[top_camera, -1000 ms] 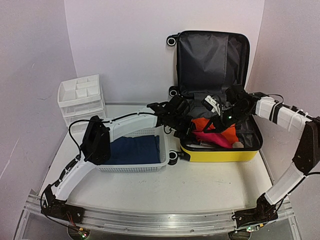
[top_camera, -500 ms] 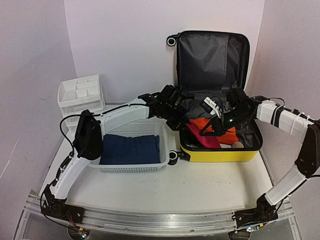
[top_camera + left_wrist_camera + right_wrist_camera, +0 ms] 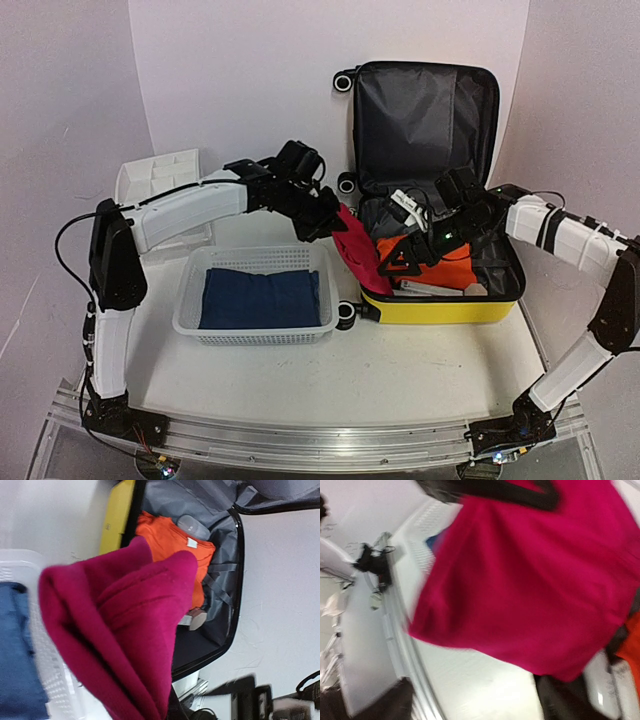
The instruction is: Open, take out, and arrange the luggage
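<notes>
Fingers (image 3: 322,216) of the left gripper (image 3: 331,226) are clamped on the upper edge of a magenta garment (image 3: 355,248). It hangs from them in folds above the gap between the white mesh basket (image 3: 186,318) and the luggage (image 3: 440,311). Its lower end reaches down beside the yellow shell's left rim; whether it touches the rim cannot be told from above. In the left wrist view the magenta garment (image 3: 125,630) fills the middle, with the basket (image 3: 50,685) at the lower left and the luggage (image 3: 118,520) behind.

The right gripper (image 3: 402,267) is above the luggage's open yellow half, over an orange garment (image 3: 447,271). Its 2 fingers (image 3: 394,259) appear spread apart with nothing between them, though the right wrist view is too blurred to confirm this; that view shows mostly the magenta garment (image 3: 535,580).

The luggage sits at the back right of the table (image 3: 420,375), just beside the basket's right end. It lies open: the yellow half rests flat on the table, and the lid (image 3: 425,120) stands upright against the back wall, showing dark grey lining. 3 black-and-white wheels (image 3: 345,81) show along its left side. The orange garment (image 3: 170,545) lies in the lower half.

A folded blue cloth (image 3: 260,298) lies in the basket. A white drawer unit (image 3: 160,177) stands at the back left, behind the left arm
</notes>
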